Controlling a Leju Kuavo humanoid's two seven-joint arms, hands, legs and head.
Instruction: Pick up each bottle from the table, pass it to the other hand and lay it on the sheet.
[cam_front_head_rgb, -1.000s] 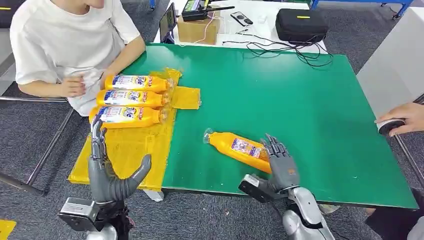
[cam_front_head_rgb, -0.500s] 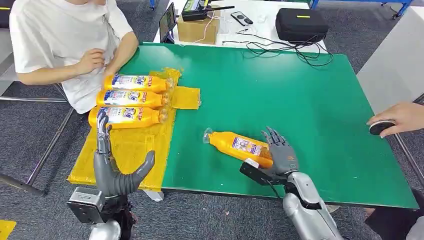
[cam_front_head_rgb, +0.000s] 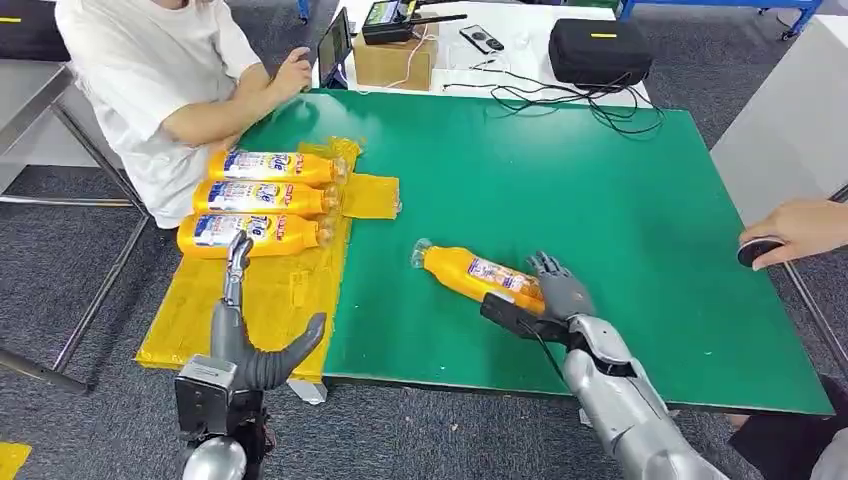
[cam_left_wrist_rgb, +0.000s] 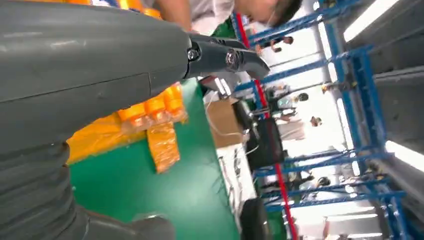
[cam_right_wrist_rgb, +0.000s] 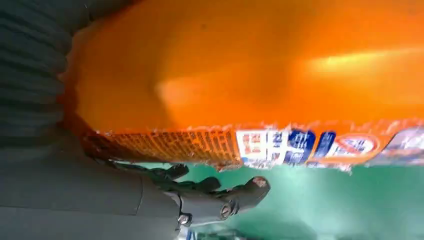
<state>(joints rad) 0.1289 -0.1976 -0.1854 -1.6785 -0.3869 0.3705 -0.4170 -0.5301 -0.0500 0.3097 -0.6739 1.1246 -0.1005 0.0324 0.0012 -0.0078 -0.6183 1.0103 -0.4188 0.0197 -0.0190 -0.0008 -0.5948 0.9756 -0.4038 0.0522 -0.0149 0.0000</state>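
On the green table, the right hand covers the bottle base, grasp unclear.

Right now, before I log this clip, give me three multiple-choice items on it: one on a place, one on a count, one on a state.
1. Where does the loose bottle lie?
A. On the green table
B. On the yellow sheet
C. On the floor

2. How many bottles lie on the yellow sheet?
A. One
B. Three
C. Five

3. How is the left hand?
A. Holding a bottle
B. Pressing on the sheet
C. Open, holding nothing

Key: 1 A, the bottle rests on bare green beside the right hand. 2 B, three lie side by side at the sheet's far end. 3 C, its fingers are spread with nothing between them.
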